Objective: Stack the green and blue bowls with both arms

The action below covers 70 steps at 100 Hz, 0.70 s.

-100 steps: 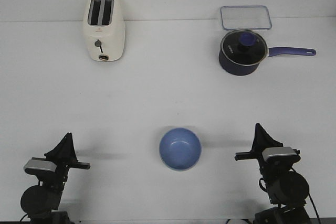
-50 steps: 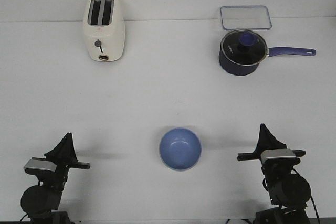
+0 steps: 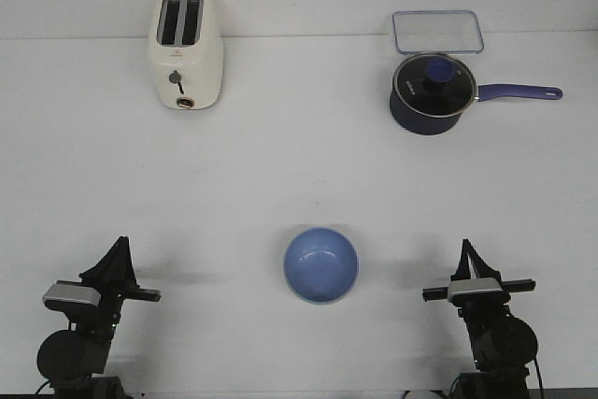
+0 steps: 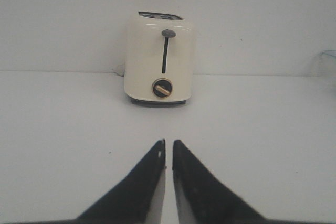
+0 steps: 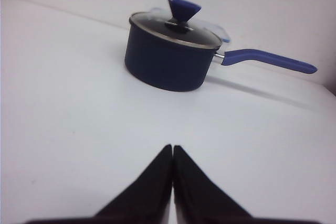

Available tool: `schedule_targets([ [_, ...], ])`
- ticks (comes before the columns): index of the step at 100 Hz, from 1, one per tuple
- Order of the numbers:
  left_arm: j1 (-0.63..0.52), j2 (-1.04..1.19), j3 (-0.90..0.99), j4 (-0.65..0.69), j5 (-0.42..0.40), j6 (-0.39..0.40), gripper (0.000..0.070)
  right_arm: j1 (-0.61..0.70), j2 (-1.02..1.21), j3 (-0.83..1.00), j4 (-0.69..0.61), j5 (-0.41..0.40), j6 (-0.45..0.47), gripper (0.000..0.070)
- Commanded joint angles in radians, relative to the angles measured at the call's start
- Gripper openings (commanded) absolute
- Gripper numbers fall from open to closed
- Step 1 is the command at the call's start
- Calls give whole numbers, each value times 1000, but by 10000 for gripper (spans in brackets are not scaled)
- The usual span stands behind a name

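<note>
The pale blue bowl (image 3: 320, 264) sits upright on the white table near the front edge, midway between the two arms. No green bowl shows on its own in any view. My left gripper (image 3: 120, 243) is at the front left, well apart from the bowl, its jaws drawn together with only a thin slit and nothing between them (image 4: 168, 143). My right gripper (image 3: 465, 246) is at the front right, also apart from the bowl, its jaws pressed together and empty (image 5: 172, 147). Neither wrist view shows the bowl.
A cream toaster (image 3: 187, 51) stands at the back left, straight ahead of the left gripper (image 4: 160, 59). A dark blue lidded saucepan (image 3: 430, 92) with its handle pointing right stands at the back right (image 5: 170, 59). A clear lidded box (image 3: 437, 31) lies behind it.
My right arm has drawn back toward the front edge and a little to the right, and its gripper now points straight ahead. The left arm and the blue bowl have not moved.
</note>
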Motion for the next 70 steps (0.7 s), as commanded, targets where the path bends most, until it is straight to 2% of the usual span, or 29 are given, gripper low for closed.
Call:
schedule_targets([
  [1, 1, -1, -19, 15, 2, -1, 15, 0, -1, -2, 18, -2, -3, 0],
  [70, 1, -1, -19, 15, 2, -1, 15, 0, -1, -2, 37, 4, -2, 0],
])
